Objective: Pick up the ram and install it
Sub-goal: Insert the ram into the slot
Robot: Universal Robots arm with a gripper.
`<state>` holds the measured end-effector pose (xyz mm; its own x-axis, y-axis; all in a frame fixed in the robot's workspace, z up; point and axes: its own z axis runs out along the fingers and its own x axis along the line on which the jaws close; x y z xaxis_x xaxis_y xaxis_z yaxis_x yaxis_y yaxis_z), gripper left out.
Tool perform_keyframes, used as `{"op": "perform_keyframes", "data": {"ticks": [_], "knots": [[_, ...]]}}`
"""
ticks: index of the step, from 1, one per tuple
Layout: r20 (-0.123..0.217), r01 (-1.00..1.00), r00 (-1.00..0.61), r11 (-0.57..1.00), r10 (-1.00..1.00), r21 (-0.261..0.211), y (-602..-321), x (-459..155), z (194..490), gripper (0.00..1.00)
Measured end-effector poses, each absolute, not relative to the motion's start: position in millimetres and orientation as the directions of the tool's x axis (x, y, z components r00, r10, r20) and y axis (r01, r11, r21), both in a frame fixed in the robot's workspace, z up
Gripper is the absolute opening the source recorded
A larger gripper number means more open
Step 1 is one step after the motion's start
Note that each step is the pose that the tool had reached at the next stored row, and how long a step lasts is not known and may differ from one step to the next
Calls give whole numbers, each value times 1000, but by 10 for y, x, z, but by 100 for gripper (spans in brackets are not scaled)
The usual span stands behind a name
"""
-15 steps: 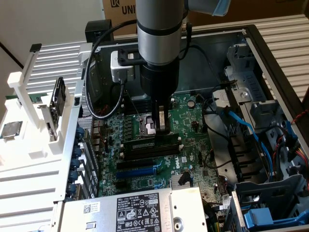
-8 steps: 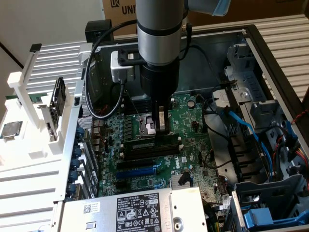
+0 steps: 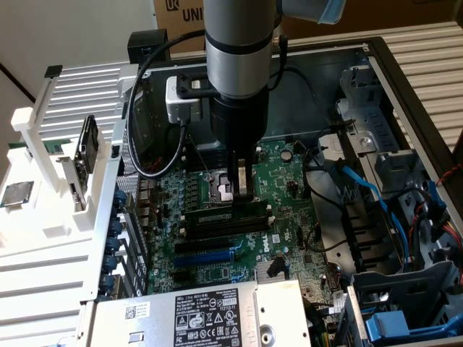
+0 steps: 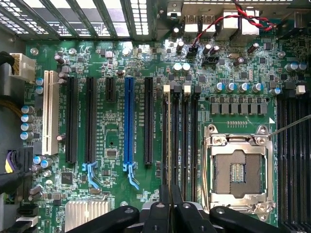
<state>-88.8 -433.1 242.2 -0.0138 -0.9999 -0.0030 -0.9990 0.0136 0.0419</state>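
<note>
The ram (image 3: 217,210) stands on edge along one of the long black memory slots (image 3: 226,224) on the green motherboard (image 3: 282,181), inside the open computer case. In the wrist view the ram (image 4: 169,145) is a thin edge-on strip running up the slot beside the CPU socket. My gripper (image 3: 242,194) comes straight down from above, and its two narrow fingers pinch the strip's top edge near the middle. Seen from the wrist, the gripper (image 4: 170,196) is shut on the ram, with the black fingers (image 4: 164,204) close together on either side of it.
The open CPU socket (image 4: 238,167) lies right beside the slots. A blue expansion slot (image 4: 129,121) and black slots sit on the other side. The power supply (image 3: 210,314), blue cables (image 3: 362,188) and drive bays (image 3: 405,289) crowd the case. A white fixture (image 3: 43,166) stands at the exterior view's left.
</note>
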Motion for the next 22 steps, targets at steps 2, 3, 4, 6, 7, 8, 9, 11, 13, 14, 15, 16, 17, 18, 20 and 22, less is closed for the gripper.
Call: {"op": "perform_keyframes", "data": {"ticks": [2,3,4,6,7,8,9,11,13,14,15,16,17,18,20,22], "knots": [[-3,-999,-14,13,-1000,42,-4331,-889,2422,12],[-2,-999,-14,14,-1000,42,-4331,-891,2422,12],[-2,-999,-14,14,-1000,41,-4331,-893,2422,12],[-1,-999,-14,14,-1000,40,-4329,-893,2420,12],[0,-999,-14,14,-1000,39,-4329,-894,2420,12],[0,-999,-14,14,-1000,32,-4328,-897,2420,12],[0,-999,-14,14,-1000,30,-4328,-898,2420,12],[1,-1000,-14,14,-1000,28,-4328,-906,2418,12],[1,-1000,-14,14,-1000,28,-4329,-912,2415,12],[1,-1000,-14,14,-1000,28,-4329,-912,2414,12],[1,-1000,-14,14,-1000,28,-4328,-912,2413,12],[1,-1000,-14,14,-1000,28,-4328,-912,2412,12],[1,-1000,-14,14,-1000,28,-4328,-912,2410,12],[1,-1000,-14,14,-1000,28,-4328,-912,2408,12],[1,-1000,-14,14,-1000,28,-4328,-912,2406,12],[1,-1000,-14,14,-1000,28,-4328,-912,2405,12]]}}
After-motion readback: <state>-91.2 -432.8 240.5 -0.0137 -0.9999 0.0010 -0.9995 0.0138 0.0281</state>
